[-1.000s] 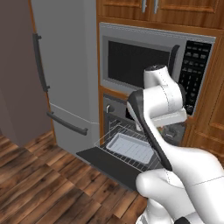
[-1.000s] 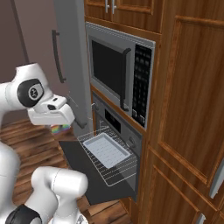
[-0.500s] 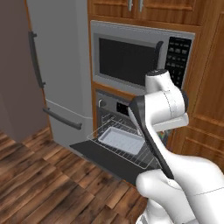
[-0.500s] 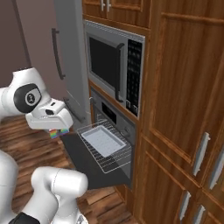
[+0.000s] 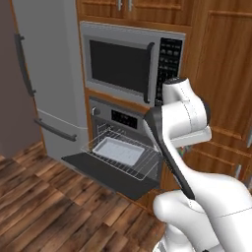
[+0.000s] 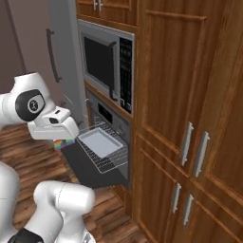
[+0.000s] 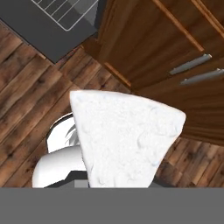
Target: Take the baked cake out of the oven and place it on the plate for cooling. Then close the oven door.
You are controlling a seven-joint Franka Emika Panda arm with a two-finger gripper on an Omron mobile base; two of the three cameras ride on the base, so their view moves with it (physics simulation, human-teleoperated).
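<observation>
The cake (image 7: 124,140) is a white frosted wedge held close in front of the hand camera, over the wooden floor. It hides the fingertips there. In the right base view my gripper (image 6: 60,141) is shut on the cake (image 6: 60,144), whose rainbow-coloured side peeks out under the hand, left of the oven. The oven (image 5: 119,118) stands open. Its door (image 5: 106,173) lies flat, and the wire rack (image 5: 142,166) is pulled out over it with a pale tray (image 5: 118,150) on top. The plate is out of view.
A silver microwave (image 5: 123,64) sits above the oven, and a grey fridge (image 5: 49,83) stands to its left. Tall wooden cabinets (image 6: 190,118) with bar handles fill the right side. The lowered oven door (image 6: 90,168) juts out over the plank floor (image 5: 44,211).
The whole picture has shifted: the base has moved, so the oven and microwave now sit further left and cabinets fill the right. My gripper still holds the cake beside the arm.
</observation>
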